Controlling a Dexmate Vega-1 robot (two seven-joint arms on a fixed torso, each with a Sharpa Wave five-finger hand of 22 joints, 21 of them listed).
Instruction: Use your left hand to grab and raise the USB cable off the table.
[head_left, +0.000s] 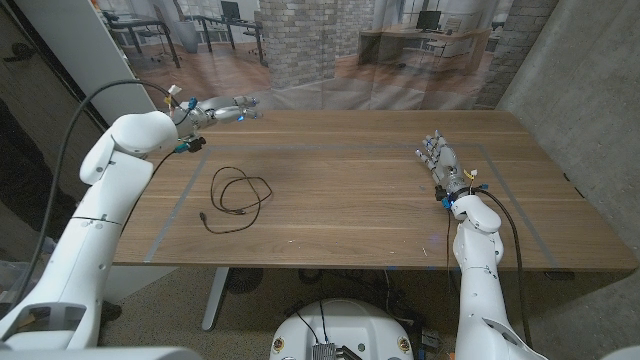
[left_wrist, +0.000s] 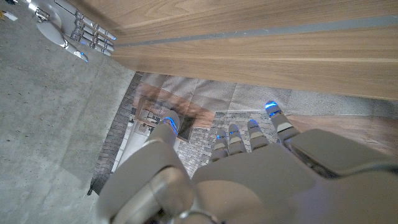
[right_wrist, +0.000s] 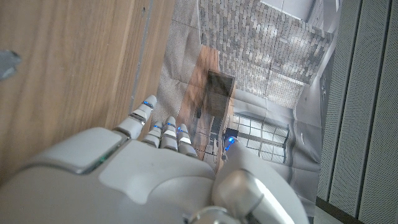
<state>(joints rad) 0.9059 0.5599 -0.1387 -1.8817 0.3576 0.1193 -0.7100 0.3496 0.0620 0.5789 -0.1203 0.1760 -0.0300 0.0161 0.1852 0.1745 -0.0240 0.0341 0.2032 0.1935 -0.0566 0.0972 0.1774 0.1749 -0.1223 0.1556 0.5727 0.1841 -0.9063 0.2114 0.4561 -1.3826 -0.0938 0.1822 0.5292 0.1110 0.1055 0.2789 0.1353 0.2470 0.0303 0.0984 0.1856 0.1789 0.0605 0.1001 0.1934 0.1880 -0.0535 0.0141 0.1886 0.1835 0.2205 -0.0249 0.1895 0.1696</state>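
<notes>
A thin black USB cable (head_left: 238, 197) lies in loose loops on the left half of the wooden table (head_left: 350, 200). My left hand (head_left: 225, 110) is up near the table's far left edge, well beyond the cable, fingers stretched out and holding nothing. In the left wrist view the same left hand (left_wrist: 249, 174) shows spread fingers with nothing in them. My right hand (head_left: 440, 160) stays at the right side of the table, fingers extended and empty. The right wrist view shows that right hand (right_wrist: 155, 168) over the wood, and the left wrist view catches the right hand (left_wrist: 81, 37) far off.
Grey tape lines (head_left: 190, 190) mark a rectangle on the tabletop. A printed backdrop of an office with brick walls (head_left: 320, 50) hangs behind the table. A grey wall (head_left: 590, 100) stands to the right.
</notes>
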